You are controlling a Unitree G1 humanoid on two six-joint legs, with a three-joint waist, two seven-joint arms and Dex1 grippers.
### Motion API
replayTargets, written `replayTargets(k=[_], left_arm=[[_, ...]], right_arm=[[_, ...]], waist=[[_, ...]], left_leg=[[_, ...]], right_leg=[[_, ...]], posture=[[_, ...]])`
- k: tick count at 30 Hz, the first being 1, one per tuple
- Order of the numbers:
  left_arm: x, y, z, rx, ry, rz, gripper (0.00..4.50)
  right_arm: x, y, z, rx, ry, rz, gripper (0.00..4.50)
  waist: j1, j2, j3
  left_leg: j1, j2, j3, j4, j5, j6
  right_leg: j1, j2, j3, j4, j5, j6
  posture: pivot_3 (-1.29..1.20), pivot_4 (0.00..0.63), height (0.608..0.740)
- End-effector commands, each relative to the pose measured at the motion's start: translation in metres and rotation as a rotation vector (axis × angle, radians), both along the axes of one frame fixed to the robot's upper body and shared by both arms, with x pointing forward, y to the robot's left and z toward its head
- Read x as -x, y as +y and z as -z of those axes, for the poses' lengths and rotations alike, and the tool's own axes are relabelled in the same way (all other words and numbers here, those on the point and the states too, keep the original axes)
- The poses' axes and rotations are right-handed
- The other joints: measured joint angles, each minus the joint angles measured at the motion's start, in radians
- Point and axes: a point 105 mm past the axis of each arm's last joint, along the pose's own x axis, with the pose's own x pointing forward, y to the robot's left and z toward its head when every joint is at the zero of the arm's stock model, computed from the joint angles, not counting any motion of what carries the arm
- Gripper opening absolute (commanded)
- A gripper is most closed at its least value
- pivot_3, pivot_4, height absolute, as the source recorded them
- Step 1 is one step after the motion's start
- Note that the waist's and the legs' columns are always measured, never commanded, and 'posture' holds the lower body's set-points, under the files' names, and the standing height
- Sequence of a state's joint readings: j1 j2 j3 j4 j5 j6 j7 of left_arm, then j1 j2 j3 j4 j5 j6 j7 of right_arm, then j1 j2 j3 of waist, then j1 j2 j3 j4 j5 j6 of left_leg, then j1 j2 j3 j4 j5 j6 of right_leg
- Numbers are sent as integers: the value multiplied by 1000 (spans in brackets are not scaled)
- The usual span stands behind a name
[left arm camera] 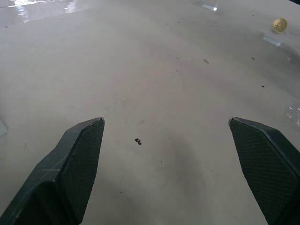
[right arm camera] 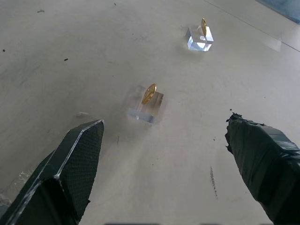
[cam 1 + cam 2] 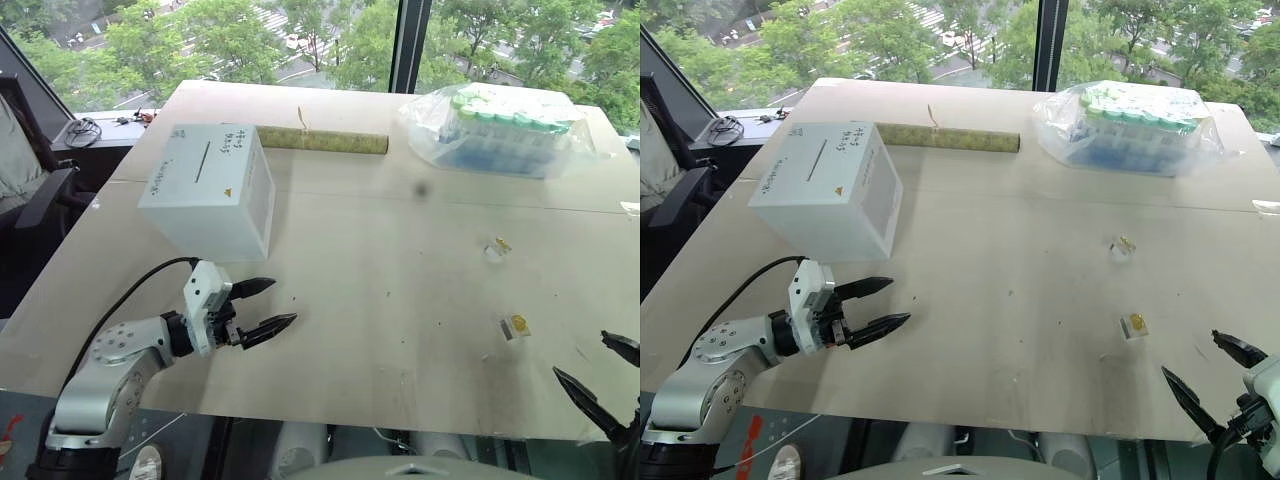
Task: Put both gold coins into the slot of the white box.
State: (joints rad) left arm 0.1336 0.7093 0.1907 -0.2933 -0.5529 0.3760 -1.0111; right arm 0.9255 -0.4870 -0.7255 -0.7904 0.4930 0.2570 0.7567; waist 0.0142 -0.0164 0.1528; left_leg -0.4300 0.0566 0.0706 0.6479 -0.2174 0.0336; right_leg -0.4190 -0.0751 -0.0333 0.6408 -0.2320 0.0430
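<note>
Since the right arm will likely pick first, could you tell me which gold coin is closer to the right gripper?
The near gold coin, directly ahead of the open right gripper; the other coin stands farther off.

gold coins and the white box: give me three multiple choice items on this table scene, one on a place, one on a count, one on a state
1. Where is the white box?
A. On the table's far left part, just beyond the left gripper
B. Beside the right gripper
C. Inside the clear bag of green-capped tubes

2. How many gold coins stand on small clear blocks?
A. One
B. Two
C. Four

3. What is the state of both grippers?
A. Both shut on coins
B. Left shut, right open
C. Both open and empty

Answers:
1. A, the head views show the box ahead of the left gripper, slot on its top face.
2. B, the right wrist view shows the near coin and the far coin, each on edge on its own block.
3. C, the fingers stand wide apart with only bare table between them.
</note>
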Motion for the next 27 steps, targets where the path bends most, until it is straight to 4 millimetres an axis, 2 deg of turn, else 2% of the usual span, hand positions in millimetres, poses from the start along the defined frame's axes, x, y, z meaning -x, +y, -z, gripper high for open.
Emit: replayTargets(k=[1,3,6,10,12,14,15,19,23,24,25,27], left_arm=[[2,2,-14,17,-48,32,4333],[5,-6,-24,46,-69,107,4333],[7,-11,-32,58,-108,165,4333],[19,-21,-44,102,-97,303,4333],[22,-26,-48,99,-102,345,4500],[30,-41,-61,134,-109,448,4500],[35,-46,-63,128,-95,498,4500],[35,-61,-72,125,-104,543,4500],[37,-69,-80,127,-115,564,4500],[38,-71,-82,126,-118,568,4500],[38,-72,-84,126,-122,570,4500],[40,-75,-87,121,-132,576,4500]], right_arm=[[-8,5,-13,36,-16,17,4500],[-16,15,-15,42,16,27,4500],[-24,26,-16,-48,31,44,4500],[-32,31,-11,-136,63,78,4500],[-37,27,-6,-131,84,108,3992],[-42,26,1,-127,117,107,3283],[-44,24,6,-124,142,113,3107],[-50,20,22,-123,205,121,3107],[-59,20,24,-137,212,116,3107],[-62,20,24,-135,212,117,2527],[-63,20,24,-128,212,114,2284],[-66,20,24,-134,213,115,2284]], waist=[[0,0,0],[-3,0,0],[0,0,-1],[1,-1,-1],[1,-1,-1],[1,-1,-1],[0,-2,-1],[1,-2,-1],[-2,-2,-1],[-2,-2,-1],[-1,-2,-1],[0,-2,-1]], left_leg=[[0,0,0,0,0,0],[0,0,0,0,0,0],[0,0,1,0,0,0],[-1,-1,0,0,0,0],[-1,-1,1,0,0,1],[-1,-1,1,1,1,2],[-1,-1,1,1,2,5],[0,-1,1,2,3,6],[0,-1,1,2,3,6],[0,-1,1,2,3,6],[0,-1,1,2,3,6],[0,-2,1,2,3,6]], right_leg=[[0,0,0,0,0,0],[0,0,0,0,0,0],[0,-1,-2,0,1,-1],[0,-1,-6,0,2,-4],[0,2,-6,0,2,-4],[0,3,-6,0,2,-4],[0,4,-6,0,2,-3],[1,4,-6,0,1,-1],[2,6,-5,0,1,-1],[2,7,-5,0,1,-1],[2,7,-4,0,1,-1],[2,7,-4,0,1,-1]], posture=[[0,150,740],[0,150,740],[0,150,740],[0,150,740],[0,150,740],[0,150,740],[0,150,740],[0,150,740],[0,150,740],[0,150,740],[0,150,740],[0,150,740]])
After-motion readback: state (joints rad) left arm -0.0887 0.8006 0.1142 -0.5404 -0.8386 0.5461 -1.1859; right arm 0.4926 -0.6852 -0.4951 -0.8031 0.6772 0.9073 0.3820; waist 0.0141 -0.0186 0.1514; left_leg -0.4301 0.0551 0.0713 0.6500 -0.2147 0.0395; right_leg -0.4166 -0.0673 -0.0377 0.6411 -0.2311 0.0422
